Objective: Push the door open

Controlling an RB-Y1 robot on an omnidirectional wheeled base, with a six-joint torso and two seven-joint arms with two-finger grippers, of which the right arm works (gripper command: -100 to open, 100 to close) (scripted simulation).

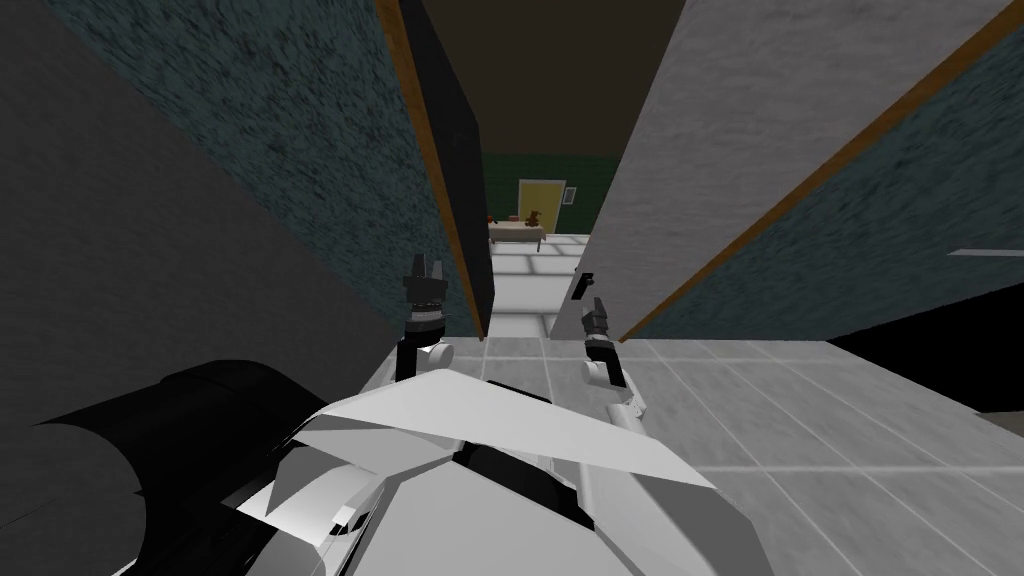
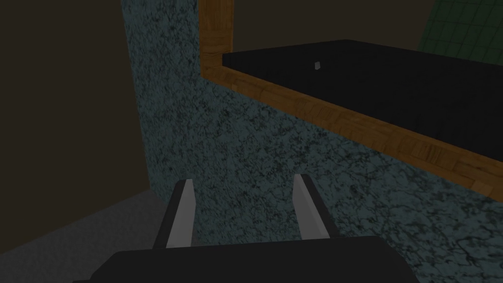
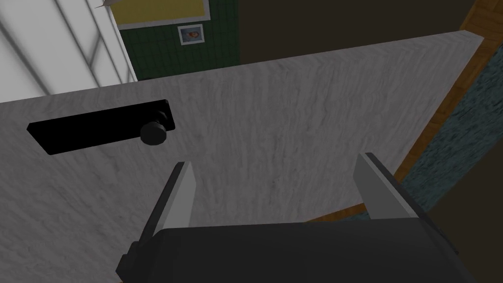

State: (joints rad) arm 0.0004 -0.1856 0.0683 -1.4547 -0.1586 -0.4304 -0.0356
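Note:
The grey door (image 1: 690,130) stands partly swung away into the opening, hinged on the right side of a wooden frame (image 1: 800,195). Its black handle plate with a round knob (image 3: 153,132) sits on the grey door face (image 3: 275,132); the same handle (image 1: 584,284) is small in the head view. My right gripper (image 1: 599,303) is open, close to the door face just below the handle, fingers (image 3: 182,189) spread with nothing between them. My left gripper (image 1: 424,264) is open too, facing the dark teal wall (image 2: 255,162) beside the frame's left post (image 1: 430,150).
Dark teal walls (image 1: 270,130) flank the doorway. Through the gap I see a pale tiled floor (image 1: 525,270), a low table (image 1: 517,233) with small objects, and a green wall with a yellow door (image 1: 541,200). Grey floor tiles (image 1: 760,400) lie under me. A dark wall (image 1: 110,280) rises on my left.

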